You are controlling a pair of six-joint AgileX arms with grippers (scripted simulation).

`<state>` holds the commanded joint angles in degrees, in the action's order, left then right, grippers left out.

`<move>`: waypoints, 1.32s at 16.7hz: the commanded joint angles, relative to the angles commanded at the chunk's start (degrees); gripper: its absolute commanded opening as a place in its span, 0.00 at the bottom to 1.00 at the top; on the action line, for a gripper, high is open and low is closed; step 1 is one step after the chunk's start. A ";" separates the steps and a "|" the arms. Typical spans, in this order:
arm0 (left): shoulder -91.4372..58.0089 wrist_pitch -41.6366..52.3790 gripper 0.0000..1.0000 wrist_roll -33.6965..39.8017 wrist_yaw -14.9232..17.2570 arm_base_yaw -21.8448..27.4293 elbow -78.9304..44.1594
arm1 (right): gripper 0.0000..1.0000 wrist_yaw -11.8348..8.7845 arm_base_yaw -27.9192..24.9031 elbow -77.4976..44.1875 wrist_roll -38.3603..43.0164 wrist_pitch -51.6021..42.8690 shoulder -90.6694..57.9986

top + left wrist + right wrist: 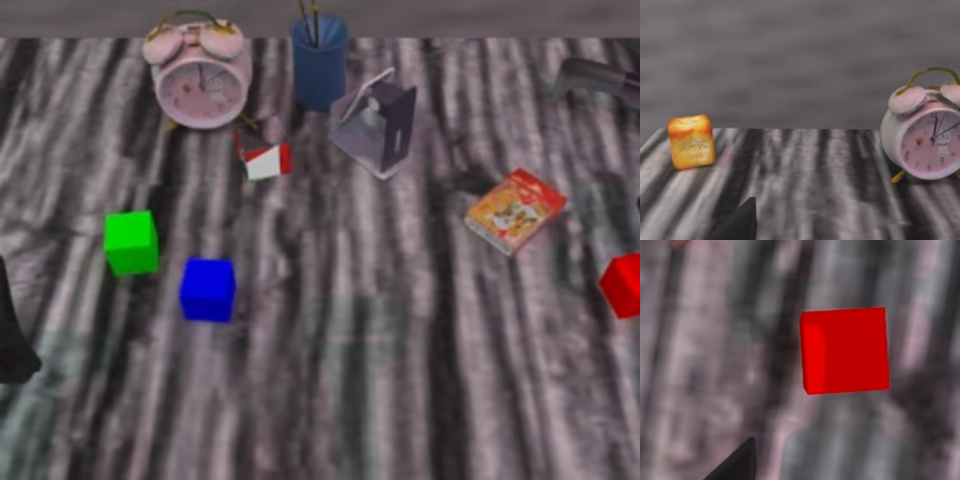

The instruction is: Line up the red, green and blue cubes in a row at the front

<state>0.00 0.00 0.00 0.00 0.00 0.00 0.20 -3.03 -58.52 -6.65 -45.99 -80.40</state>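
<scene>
Below the right gripper lies the bright red cube (845, 350) on the grey-and-black streaked table (400, 380). The green cube (131, 242) and deep blue cube (207, 289) are plain; the alarm clock (199, 76) is pale pink.

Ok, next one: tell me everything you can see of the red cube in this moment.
The red cube is a plain, bright red, unmarked solid block with flat matte faces and crisp edges. It sits flat on the striped grey table at the top view's far right, partly cut off by the frame edge. Nothing touches it: the orange card box lies apart, to its left and farther back. The right wrist view looks straight down on it, showing the top face and a sliver of one side. No gripper is holding it.
</scene>
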 joint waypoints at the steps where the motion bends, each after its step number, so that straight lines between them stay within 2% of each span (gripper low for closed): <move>1: 0.00 0.00 1.00 0.00 0.00 0.00 0.00 | 1.00 0.04 -0.14 -3.60 -0.37 -2.79 -5.13; 7: 0.00 0.00 1.00 0.00 0.00 0.00 0.00 | 1.00 -0.05 -0.81 -19.85 -1.93 -14.40 -25.73; 13: 0.00 0.00 1.00 0.00 0.00 0.00 0.00 | 1.00 -0.15 -0.93 -22.78 -2.20 -16.23 -28.67; 17: 0.00 0.00 1.00 0.00 0.00 0.00 0.00 | 1.00 -0.14 -0.80 -21.05 -2.26 -13.85 -29.49; 22: 0.00 0.00 1.00 0.00 0.00 0.00 0.00 | 1.00 -0.11 -0.97 -14.43 -2.05 -1.73 -34.32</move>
<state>0.00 0.00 0.00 0.00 0.00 0.00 0.08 -3.99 -72.95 -8.70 -47.73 -114.72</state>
